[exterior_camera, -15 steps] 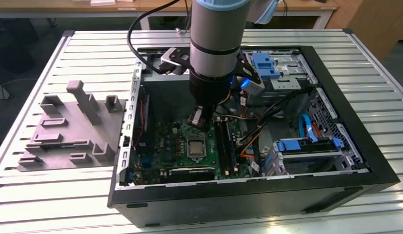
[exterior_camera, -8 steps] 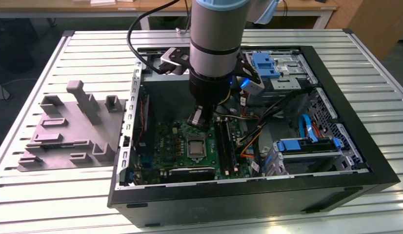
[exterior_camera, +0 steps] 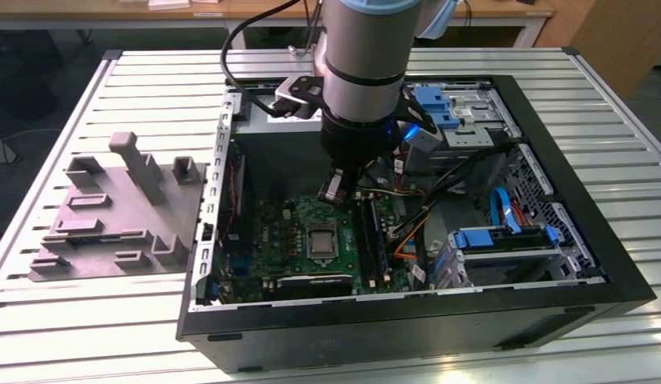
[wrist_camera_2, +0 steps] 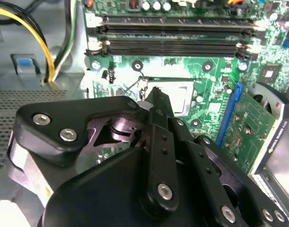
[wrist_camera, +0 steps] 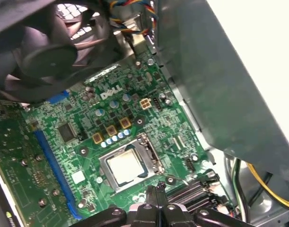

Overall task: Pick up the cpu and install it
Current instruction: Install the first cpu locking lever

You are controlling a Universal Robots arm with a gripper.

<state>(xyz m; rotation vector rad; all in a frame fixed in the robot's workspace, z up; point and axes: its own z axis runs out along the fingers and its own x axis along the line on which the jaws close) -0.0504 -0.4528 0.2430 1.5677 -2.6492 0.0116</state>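
Observation:
The cpu (wrist_camera: 126, 166), a pale silver square, lies flat inside the metal-framed socket (wrist_camera: 153, 156) on the green motherboard (wrist_camera: 78, 137). The exterior view shows that socket (exterior_camera: 322, 240) near the board's middle. My gripper (exterior_camera: 339, 192) hangs a little above the board, just behind the socket. In both wrist views its black fingers are pressed together with nothing visible between them, and the gripper's tips (wrist_camera: 156, 193) point at the socket's edge. In the second wrist view the gripper (wrist_camera_2: 153, 94) hides part of the socket (wrist_camera_2: 182, 97).
The open black computer case (exterior_camera: 586, 264) lies on a slatted metal table (exterior_camera: 149, 72). A grey plastic fixture (exterior_camera: 106, 216) stands to the exterior view's left of it. Memory slots (wrist_camera_2: 177, 33), cables (exterior_camera: 438, 200), a fan (wrist_camera: 49, 56) and blue drive bays (exterior_camera: 502, 240) crowd around the socket.

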